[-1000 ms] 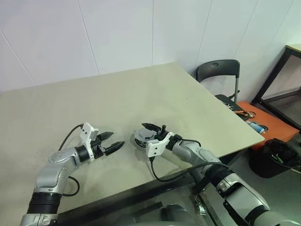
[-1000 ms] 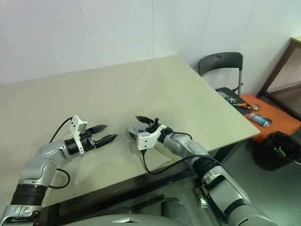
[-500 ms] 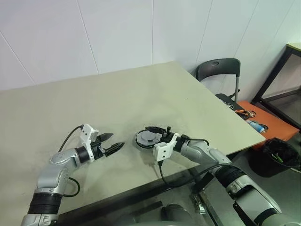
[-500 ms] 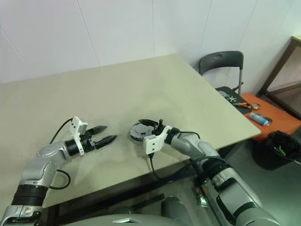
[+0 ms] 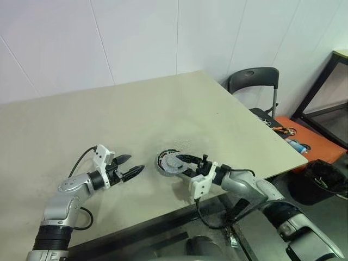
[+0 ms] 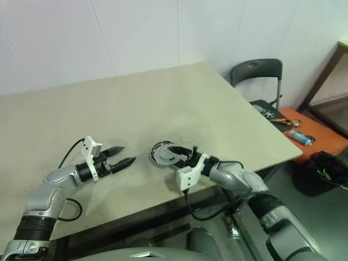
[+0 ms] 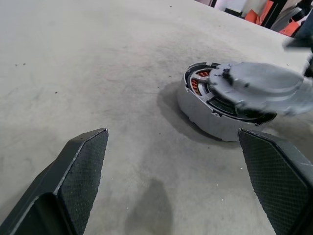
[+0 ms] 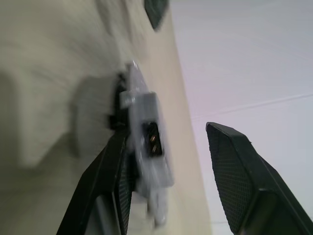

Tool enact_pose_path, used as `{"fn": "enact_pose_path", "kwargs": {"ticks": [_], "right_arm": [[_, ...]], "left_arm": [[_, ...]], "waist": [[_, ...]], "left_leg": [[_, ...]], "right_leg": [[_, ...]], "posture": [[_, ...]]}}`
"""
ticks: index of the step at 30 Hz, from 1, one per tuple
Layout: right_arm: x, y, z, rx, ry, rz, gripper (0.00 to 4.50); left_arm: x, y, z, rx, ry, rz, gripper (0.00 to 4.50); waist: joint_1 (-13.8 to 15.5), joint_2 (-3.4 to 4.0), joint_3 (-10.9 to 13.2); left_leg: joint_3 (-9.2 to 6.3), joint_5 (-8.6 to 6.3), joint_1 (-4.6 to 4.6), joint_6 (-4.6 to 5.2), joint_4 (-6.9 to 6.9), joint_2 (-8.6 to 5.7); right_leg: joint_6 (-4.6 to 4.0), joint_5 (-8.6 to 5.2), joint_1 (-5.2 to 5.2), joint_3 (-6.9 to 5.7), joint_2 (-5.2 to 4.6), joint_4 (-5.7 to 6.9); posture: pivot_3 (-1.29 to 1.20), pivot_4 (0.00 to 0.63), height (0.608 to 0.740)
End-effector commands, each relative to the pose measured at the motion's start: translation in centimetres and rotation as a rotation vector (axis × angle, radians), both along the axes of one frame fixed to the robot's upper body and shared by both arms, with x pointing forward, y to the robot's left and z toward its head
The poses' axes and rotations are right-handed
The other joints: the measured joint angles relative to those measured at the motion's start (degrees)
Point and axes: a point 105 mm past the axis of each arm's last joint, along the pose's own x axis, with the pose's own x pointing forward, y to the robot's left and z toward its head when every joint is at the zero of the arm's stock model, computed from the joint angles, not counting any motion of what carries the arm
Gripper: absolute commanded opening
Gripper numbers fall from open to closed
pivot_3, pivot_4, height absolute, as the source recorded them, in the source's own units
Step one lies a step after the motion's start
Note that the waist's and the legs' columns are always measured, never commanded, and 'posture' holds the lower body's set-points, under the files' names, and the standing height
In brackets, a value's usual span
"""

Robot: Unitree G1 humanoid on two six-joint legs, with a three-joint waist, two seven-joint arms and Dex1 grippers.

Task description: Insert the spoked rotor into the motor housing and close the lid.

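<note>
The motor housing (image 7: 205,120), a silver-rimmed round cup, stands on the table near its front edge. A grey lid (image 7: 259,88) lies tilted over it, leaving a crescent of coppery windings (image 7: 198,84) bare. The spoked rotor is hidden. My right gripper (image 5: 187,161) is just right of the housing, open, its fingertips at the lid's edge. In the right wrist view the lid (image 8: 146,132) rests against one finger (image 8: 105,186), and the other finger stands apart. My left gripper (image 5: 136,163) hovers open and empty a short way left of the housing.
The beige table (image 5: 109,109) ends close behind both arms at the front and at the right. Beyond the right edge stand a black chair (image 5: 253,81), an orange box with tools (image 5: 307,144) and a black bin (image 5: 326,179).
My right gripper has drawn back from over the housing toward the table's front right, leaving the lid tilted on top. The left arm has not moved.
</note>
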Motion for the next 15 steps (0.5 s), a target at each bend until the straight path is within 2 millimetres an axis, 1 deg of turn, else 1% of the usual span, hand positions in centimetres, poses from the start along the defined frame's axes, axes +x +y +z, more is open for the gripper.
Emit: {"fn": "enact_pose_path", "kwargs": {"ticks": [1, 3, 4, 5, 7, 9, 10, 11, 12, 13, 15], "right_arm": [[-1.3, 0.6, 1.5, 0.032, -0.050, 0.076, 2.41], [-1.6, 0.0, 1.2, 0.013, -0.049, 0.080, 2.41], [-1.4, -0.5, 1.0, 0.001, -0.049, 0.066, 2.41], [-1.0, -1.1, 0.9, -0.011, -0.051, 0.047, 2.41], [0.4, -2.4, 0.9, -0.014, -0.034, -0.024, 2.41], [2.5, -3.7, 0.9, 0.031, 0.079, -0.163, 2.41], [3.8, -4.3, 0.8, 0.072, 0.188, -0.260, 2.41], [4.6, -4.7, 0.4, 0.105, 0.366, -0.348, 2.41], [4.8, -4.4, 0.8, 0.171, 0.515, -0.371, 2.41], [4.4, -3.3, 2.0, 0.204, 0.621, -0.326, 2.41], [3.3, -1.4, 4.3, 0.210, 0.725, -0.210, 2.41]], "left_arm": [[0.6, -0.1, 1.5, -0.002, -0.059, -0.007, 4.50], [0.7, -0.1, 1.5, -0.003, -0.059, -0.005, 4.50], [0.7, -0.1, 1.5, -0.003, -0.060, -0.003, 4.50], [0.7, 0.0, 1.5, -0.003, -0.059, -0.002, 4.50], [0.7, 0.0, 1.4, -0.003, -0.058, 0.001, 4.50], [0.7, 0.0, 1.3, -0.001, -0.056, 0.002, 4.50], [0.7, 0.1, 1.3, 0.000, -0.056, 0.003, 4.50], [0.7, 0.1, 1.3, 0.000, -0.056, 0.003, 4.50], [0.7, 0.2, 1.3, -0.001, -0.056, 0.005, 4.50], [0.7, 0.2, 1.3, -0.001, -0.056, 0.006, 4.50], [1.0, 0.4, 1.2, -0.001, -0.055, 0.006, 4.50]], "waist": [[0.0, -0.01, 0.0], [0.1, -0.01, 0.0], [0.1, -0.01, 0.0], [0.1, -0.02, 0.0], [0.1, -0.09, 0.0], [0.1, -0.15, 0.1], [0.1, -0.16, 0.1], [-0.1, -0.22, 0.1], [-0.1, -0.25, 0.1], [0.0, -0.23, 0.2], [0.2, -0.14, 0.2]], "left_leg": [[0.00, 0.00, 0.02, 0.00, 0.00, 0.00], [0.01, 0.00, 0.04, 0.00, 0.02, 0.01], [0.01, 0.00, 0.07, 0.00, 0.02, 0.01], [0.03, 0.00, 0.08, 0.00, 0.03, 0.01], [0.06, 0.00, 0.09, 0.00, 0.06, 0.00], [0.10, 0.00, 0.10, 0.00, 0.06, 0.00], [0.10, 0.00, 0.11, 0.00, 0.06, 0.00], [0.10, 0.00, 0.12, 0.00, 0.05, 0.02], [0.10, 0.00, 0.13, 0.00, 0.05, 0.06], [0.09, 0.00, 0.13, 0.01, 0.06, 0.10], [0.02, 0.00, 0.13, 0.01, 0.04, 0.13]], "right_leg": [[-0.03, -0.02, 0.01, 0.00, 0.01, 0.00], [-0.07, -0.05, 0.05, 0.01, 0.03, 0.02], [-0.06, -0.05, 0.07, 0.01, 0.03, 0.02], [-0.07, -0.05, 0.09, 0.01, 0.03, 0.02], [-0.07, -0.06, 0.12, 0.03, 0.05, 0.01], [-0.09, -0.06, 0.13, 0.06, 0.06, 0.01], [-0.09, -0.06, 0.14, 0.06, 0.06, 0.01], [-0.09, -0.06, 0.14, 0.07, 0.05, 0.01], [-0.10, -0.05, 0.14, 0.09, 0.07, 0.02], [-0.11, -0.04, 0.14, 0.09, 0.11, 0.03], [-0.10, -0.02, 0.11, 0.06, 0.12, 0.05]], "posture": [[0.00, 0.000, 0.740], [0.00, 0.000, 0.740], [0.00, 0.000, 0.740], [0.00, 0.000, 0.740], [0.00, 0.000, 0.740], [0.00, 0.000, 0.740], [0.00, 0.000, 0.740], [0.00, 0.000, 0.740], [0.00, 0.000, 0.740], [0.00, 0.000, 0.740], [0.00, 0.000, 0.740]]}}
